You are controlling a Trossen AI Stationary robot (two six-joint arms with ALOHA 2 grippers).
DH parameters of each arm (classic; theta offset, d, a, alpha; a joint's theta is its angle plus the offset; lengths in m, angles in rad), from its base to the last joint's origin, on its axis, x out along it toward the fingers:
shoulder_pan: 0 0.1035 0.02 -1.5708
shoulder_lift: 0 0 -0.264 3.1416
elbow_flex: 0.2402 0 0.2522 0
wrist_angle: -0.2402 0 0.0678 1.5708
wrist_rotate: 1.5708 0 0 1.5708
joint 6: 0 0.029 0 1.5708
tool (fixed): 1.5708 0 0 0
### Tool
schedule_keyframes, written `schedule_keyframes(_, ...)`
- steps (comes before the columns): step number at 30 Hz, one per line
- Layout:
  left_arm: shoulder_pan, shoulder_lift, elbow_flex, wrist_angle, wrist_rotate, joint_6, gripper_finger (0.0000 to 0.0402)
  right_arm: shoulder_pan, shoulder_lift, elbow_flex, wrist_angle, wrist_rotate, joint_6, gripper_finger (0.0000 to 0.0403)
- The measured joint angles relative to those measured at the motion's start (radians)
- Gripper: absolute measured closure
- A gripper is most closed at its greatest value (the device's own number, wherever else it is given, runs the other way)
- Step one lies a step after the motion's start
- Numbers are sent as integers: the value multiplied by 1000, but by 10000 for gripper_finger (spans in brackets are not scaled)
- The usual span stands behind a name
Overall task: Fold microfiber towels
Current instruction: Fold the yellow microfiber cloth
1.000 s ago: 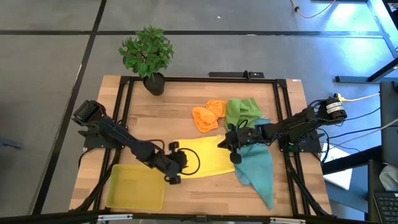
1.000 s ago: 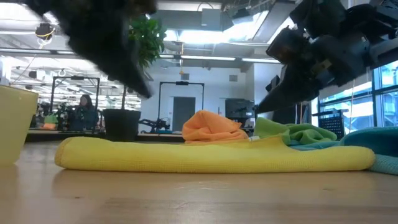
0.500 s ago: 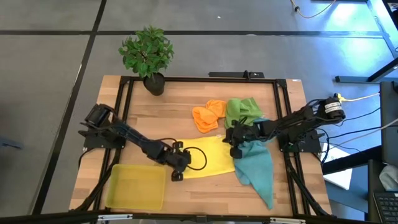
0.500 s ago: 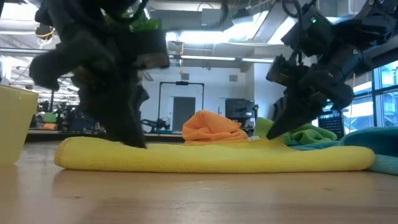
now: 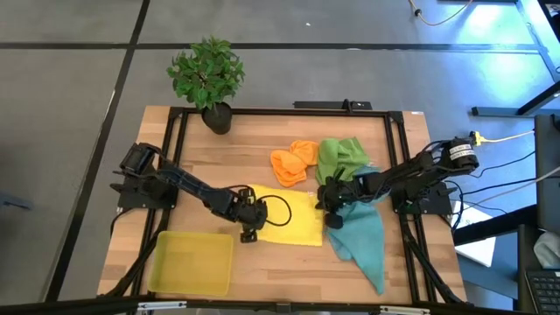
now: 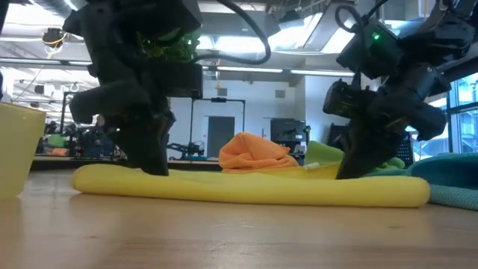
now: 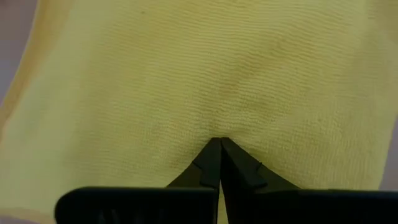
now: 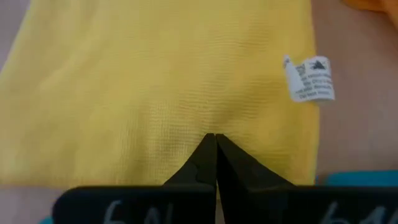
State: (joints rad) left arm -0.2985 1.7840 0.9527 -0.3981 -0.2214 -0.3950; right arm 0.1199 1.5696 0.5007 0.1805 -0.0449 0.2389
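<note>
A moment before, the left claw (image 5: 246,213) was higher up, near the yellow tray (image 5: 191,262), and its fingers were apart. By now it had come down onto the yellow towel (image 5: 284,219) and its fingers had pressed together on a pinch of the cloth. The right claw (image 5: 325,203) had also come down and nipped the towel's other end. The towel looked shorter than before, more bunched between the two claws.

From above, the orange towel (image 5: 293,162) and the green towel (image 5: 341,156) lay just past the right claw, and a teal-blue towel (image 5: 363,241) lay beside it, touching the yellow one. A potted plant (image 5: 207,77) stood at the far edge of the table (image 5: 262,131).

The low view showed something else: the yellow towel (image 6: 246,187) lay as a flat, soft roll on the wood, with both claws standing on it.

The right wrist view alone showed a small white tag (image 8: 309,78) at the towel's edge. The left wrist view showed only yellow cloth, puckered at the closed fingertips (image 7: 217,163).
</note>
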Motion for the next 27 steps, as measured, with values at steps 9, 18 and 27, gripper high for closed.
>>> schedule_keyframes(9, 52, -13, -1, -121, -40, 154, 400, 112, 3, 21, -16, -37, 80, 400)
schedule_keyframes(18, 120, -74, -8, -166, -79, 196, 389, 204, 3, 61, -19, -42, 127, 400)
schedule_keyframes(27, 96, -123, 20, -188, -81, 196, 366, 202, -3, 94, -26, -37, 98, 378)
